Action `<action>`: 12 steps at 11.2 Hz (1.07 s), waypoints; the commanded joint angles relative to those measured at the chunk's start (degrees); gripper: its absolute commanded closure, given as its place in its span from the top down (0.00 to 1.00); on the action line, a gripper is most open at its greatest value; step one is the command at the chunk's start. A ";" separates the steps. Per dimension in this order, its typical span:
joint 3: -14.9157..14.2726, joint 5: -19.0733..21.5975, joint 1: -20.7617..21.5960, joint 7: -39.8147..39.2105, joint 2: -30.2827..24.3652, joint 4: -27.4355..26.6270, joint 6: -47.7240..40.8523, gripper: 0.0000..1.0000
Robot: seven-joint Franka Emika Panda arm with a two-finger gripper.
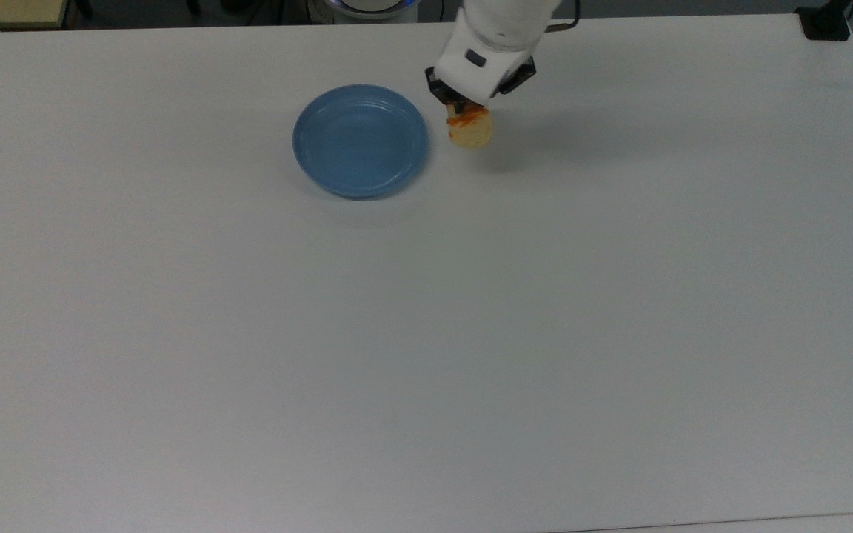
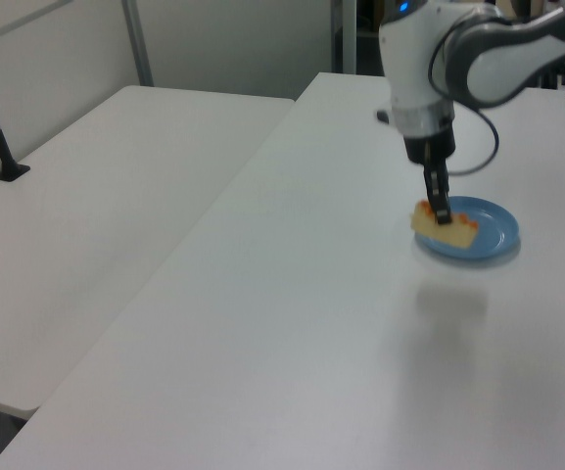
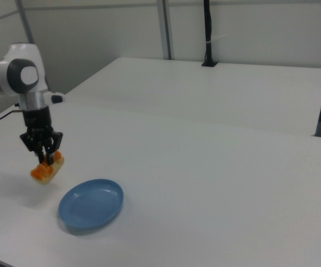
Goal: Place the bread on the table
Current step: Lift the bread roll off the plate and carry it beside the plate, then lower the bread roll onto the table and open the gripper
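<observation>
Gripper (image 1: 462, 111) pinches bread (image 1: 469, 129), covering its upper end.

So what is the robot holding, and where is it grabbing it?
The gripper holds the bread by its top, near the middle, lifted above the table beside the blue plate.

White rounded arm (image 2: 429, 59) with grey joint sections, a black cable, and black hand (image 3: 42, 149) fingers

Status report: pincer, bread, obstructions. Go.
Pincer shut on bread. Bread aloft, off the plate, over bare table on the top view's right of the plate. Nothing underneath it.
</observation>
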 commanded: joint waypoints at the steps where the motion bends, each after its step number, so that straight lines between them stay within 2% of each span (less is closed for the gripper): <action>1: -0.70 0.40 5.56 3.70 5.56 1.18 1.80 0.29; 2: -0.70 0.40 6.97 5.11 7.31 1.09 2.76 0.32; 3: -0.70 -0.03 7.94 6.25 9.33 1.09 3.30 0.39; 4: -0.70 -0.21 8.38 7.13 10.39 1.09 4.08 0.67; 5: -0.70 -0.21 8.30 8.45 10.40 1.09 4.27 1.00; 7: -0.70 -0.21 7.52 9.51 8.48 1.18 3.65 1.00; 9: -0.70 -0.21 3.93 9.69 4.10 3.10 3.48 1.00; 10: -0.61 -0.21 0.86 9.43 1.38 4.94 2.26 1.00; 11: 0.87 -0.30 -4.30 8.21 -1.08 7.05 -0.54 1.00; 12: 4.02 -0.39 -11.66 4.02 -3.63 8.46 -3.00 1.00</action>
